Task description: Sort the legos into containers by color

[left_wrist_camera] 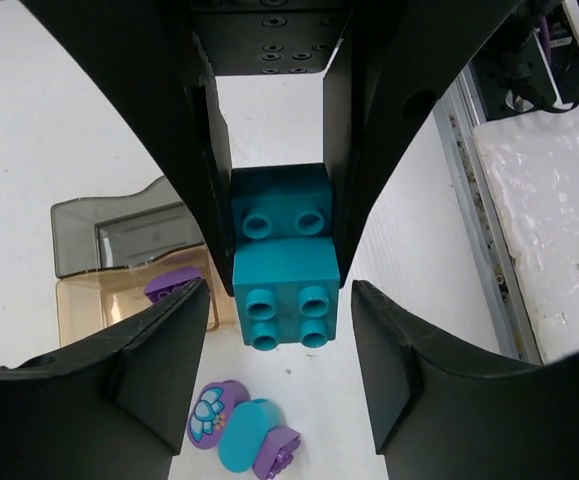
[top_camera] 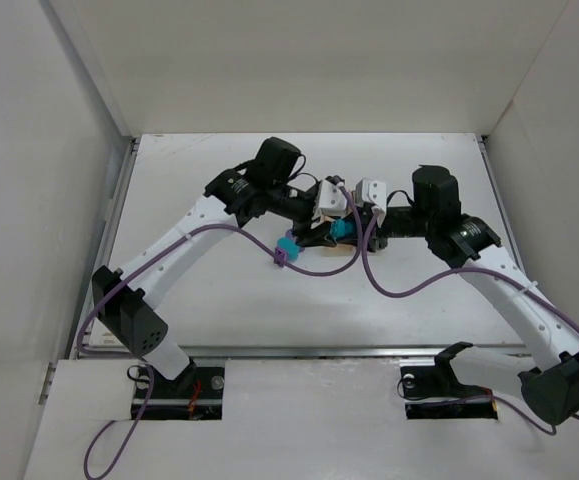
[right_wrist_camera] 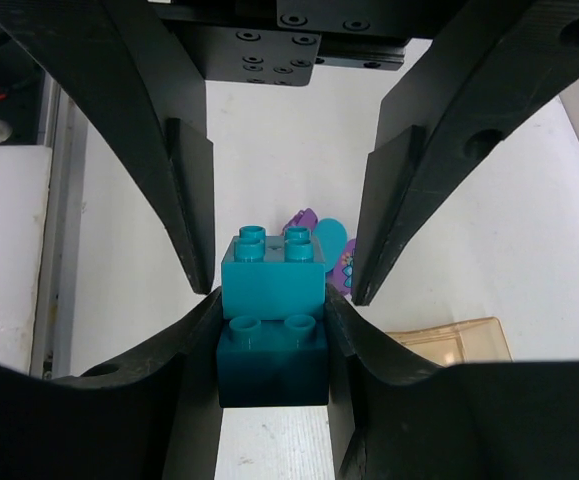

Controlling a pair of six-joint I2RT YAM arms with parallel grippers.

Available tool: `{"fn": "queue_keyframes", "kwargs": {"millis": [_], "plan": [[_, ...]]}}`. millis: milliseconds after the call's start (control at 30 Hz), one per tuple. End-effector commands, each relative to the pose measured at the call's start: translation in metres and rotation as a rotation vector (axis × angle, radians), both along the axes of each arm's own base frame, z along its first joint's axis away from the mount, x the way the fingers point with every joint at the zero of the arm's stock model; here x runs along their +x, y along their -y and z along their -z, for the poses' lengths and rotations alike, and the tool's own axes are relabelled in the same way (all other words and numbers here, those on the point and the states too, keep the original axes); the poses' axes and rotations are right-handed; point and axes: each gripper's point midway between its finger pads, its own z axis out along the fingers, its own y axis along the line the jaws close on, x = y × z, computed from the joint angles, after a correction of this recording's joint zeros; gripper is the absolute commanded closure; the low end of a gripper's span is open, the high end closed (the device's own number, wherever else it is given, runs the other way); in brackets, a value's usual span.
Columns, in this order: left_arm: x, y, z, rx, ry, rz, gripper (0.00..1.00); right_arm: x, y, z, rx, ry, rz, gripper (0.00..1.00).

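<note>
The two teal legos [left_wrist_camera: 286, 290] are clicked together, one on the other, up in the air in the middle of both wrist views. They are hard, light and smooth, so I think they could slip. The flat sides are the best place to pinch, not the bumpy tops.

My right gripper [right_wrist_camera: 272, 345] is squeezed tight on the darker-looking one, low in its own view. My left gripper [left_wrist_camera: 279, 300] sits around the other one with its jaws spread, a thin gap on each side (so it is not holding). To pull them apart, I think each brick needs its own squeeze.

Now I count. There are two teal legos stuck together. One purple lego [left_wrist_camera: 172, 284] looks to be in the amber bin [left_wrist_camera: 79, 305] at the left. The amber bin touches the grey bin [left_wrist_camera: 89, 215], so that makes two bins. Three loose pieces lie on the table at the bottom of the left wrist view: a purple flower piece [left_wrist_camera: 207, 415], a teal round piece [left_wrist_camera: 244, 437] and a purple bumpy piece [left_wrist_camera: 279, 455].
</note>
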Motion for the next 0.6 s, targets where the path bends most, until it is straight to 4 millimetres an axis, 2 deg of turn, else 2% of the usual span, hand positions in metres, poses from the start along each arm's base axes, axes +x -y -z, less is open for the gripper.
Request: {"fn": "queue_keyframes", "kwargs": {"millis": [0,100,167,300,333,433,467,567], "plan": [[-0.0036,-0.0072,-0.0306,-0.055,0.062,0.017,0.44,0.0006,-0.004,-0.0213,0.025,0.052,-0.006,1.0],[-0.0015,-0.0095,-0.0302,-0.057,0.085,0.032,0.44,0.0006,-0.004,-0.0213,0.025,0.052,-0.006,1.0],[-0.0034,-0.0089,-0.0311,-0.064,0.08,0.041,0.48,0.0006,-0.004,-0.0213,0.025,0.052,-0.006,1.0],[-0.0075,-0.008,-0.0326,-0.074,0.06,0.053,0.61,0.0008,-0.0055,-0.0189,0.024,0.043,-0.014,1.0],[-0.0061,-0.0068,-0.0292,-0.068,0.052,0.053,0.67,0.0008,-0.0055,-0.0189,0.024,0.043,-0.014,1.0],[-0.0061,-0.0068,-0.0292,-0.068,0.052,0.053,0.74,-0.0016,-0.0077,-0.0189,0.024,0.042,-0.024,1.0],[-0.0061,-0.0068,-0.0292,-0.068,0.052,0.053,0.83,-0.0016,-0.0077,-0.0189,0.024,0.042,-0.024,1.0],[-0.0048,-0.0073,-0.0283,-0.062,0.049,0.041,0.97,-0.0016,-0.0077,-0.0189,0.024,0.042,-0.024,1.0]]}}
